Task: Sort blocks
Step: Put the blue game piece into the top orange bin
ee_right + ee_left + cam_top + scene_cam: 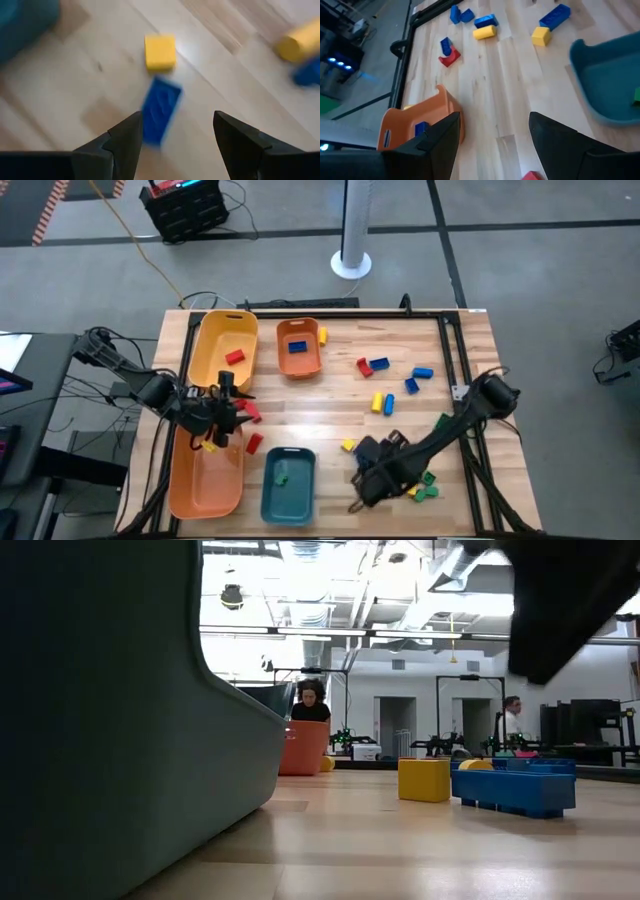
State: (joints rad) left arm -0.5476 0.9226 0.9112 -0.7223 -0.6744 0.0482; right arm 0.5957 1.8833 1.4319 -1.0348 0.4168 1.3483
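My left gripper [222, 418] is open and empty over the gap between the yellow tray [212, 365] and the large orange tray [190, 490]. Three red blocks [252, 428] lie on the table beside it, and a yellow block [210, 446] lies in the large orange tray. My right gripper [175, 135] is open and empty above a blue block [160, 115] that lies flat on the table, with a yellow block [160, 52] just beyond it. In the low view both blocks rest on the table, blue [515, 788] and yellow [424, 780], with the gripper [560, 600] well above them.
The teal tray [300, 505] holds a green block [282, 476]. The small orange tray [298, 365] holds a blue block, and a yellow block sits at its rim. Loose red, blue and yellow blocks [380, 366] lie at the far right, and green ones [425, 491] lie near the front edge.
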